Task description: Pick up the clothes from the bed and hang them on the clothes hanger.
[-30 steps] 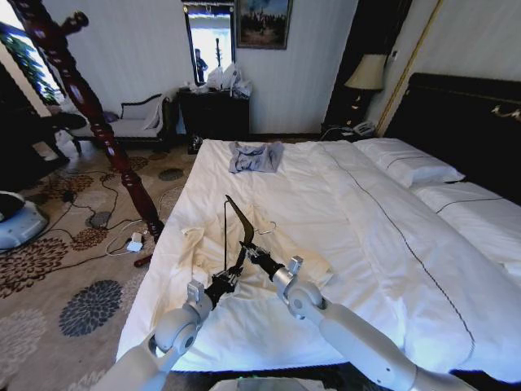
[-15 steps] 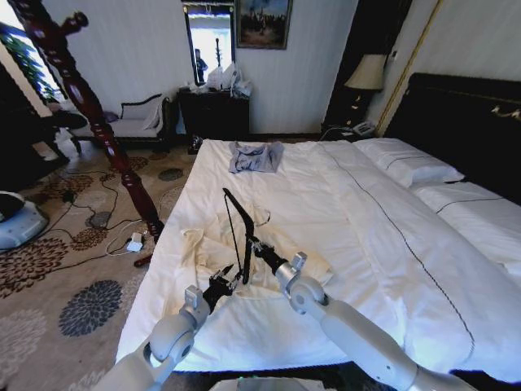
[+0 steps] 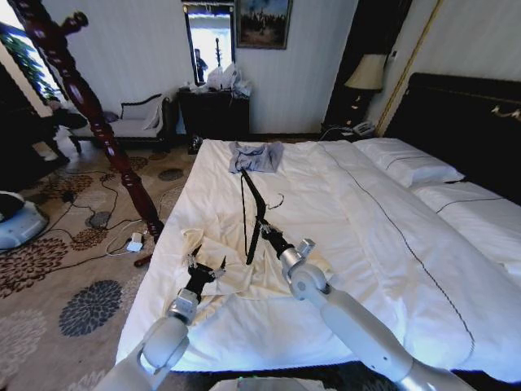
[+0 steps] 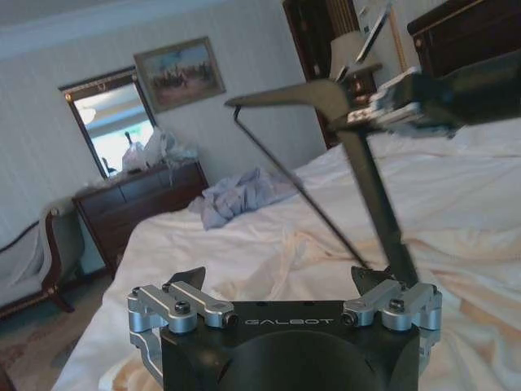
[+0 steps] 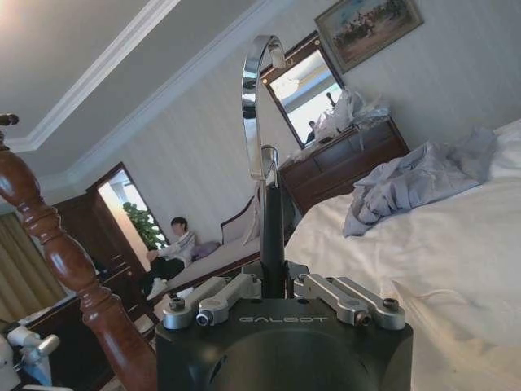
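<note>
Gripping clothes hanger (image 3: 253, 213), right hand (image 3: 262, 229).

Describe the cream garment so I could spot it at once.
Start at the wide white bed and go to its near left edge. The clothes lie crumpled there, by the open left gripper. Their cream tint and thin wrinkly fabric set them apart from the grey-blue garment at the far edge.

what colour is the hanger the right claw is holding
Black, with a shiny metal hook; the clothes hanger shows best in the head view, gripped by the right claw.

Head camera high over bed (image 3: 391, 244), wrist cameras low (shared)
</note>
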{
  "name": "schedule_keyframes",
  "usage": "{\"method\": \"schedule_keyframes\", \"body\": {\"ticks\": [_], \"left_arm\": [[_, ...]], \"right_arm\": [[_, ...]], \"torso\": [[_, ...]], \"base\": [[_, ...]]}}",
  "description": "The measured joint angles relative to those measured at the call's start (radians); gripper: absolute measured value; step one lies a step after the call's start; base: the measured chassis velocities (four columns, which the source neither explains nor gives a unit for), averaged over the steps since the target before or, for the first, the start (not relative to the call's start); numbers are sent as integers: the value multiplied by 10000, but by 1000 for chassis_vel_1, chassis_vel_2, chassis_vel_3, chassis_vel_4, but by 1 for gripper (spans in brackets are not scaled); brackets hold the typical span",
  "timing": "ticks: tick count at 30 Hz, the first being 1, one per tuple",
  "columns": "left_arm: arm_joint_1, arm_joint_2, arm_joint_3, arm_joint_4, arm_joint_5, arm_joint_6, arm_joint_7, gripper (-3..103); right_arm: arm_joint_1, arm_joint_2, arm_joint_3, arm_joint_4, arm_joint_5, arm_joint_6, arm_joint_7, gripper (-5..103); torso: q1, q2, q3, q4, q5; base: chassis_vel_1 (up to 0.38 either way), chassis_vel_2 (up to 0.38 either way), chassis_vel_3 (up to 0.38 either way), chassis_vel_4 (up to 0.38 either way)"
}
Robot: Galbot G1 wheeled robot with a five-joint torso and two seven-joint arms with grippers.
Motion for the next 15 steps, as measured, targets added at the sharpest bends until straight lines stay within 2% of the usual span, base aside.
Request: {"method": "schedule_keyframes", "body": {"ticks": [7,10,15], "left_arm": [[-607,-341,156,337,304,-32,-127,100],[-764,-471,238,558,349,15,-202,100],[-959,-777,533,881,465,44,-338,100]], "right_arm": [[327,606,-901,-42,-240,110,915,12],[478,948,-1214,-125,-308,227,1069,12],[745,1435,-1508,-310,-487,358,1134,12]], "torso": [[0,-1,0,-5,1],[1,-1,0,1,1],[1,0,0,-3,0]], "base": [[0,0,0,0],[0,0,0,0],[0,0,0,0]]}}
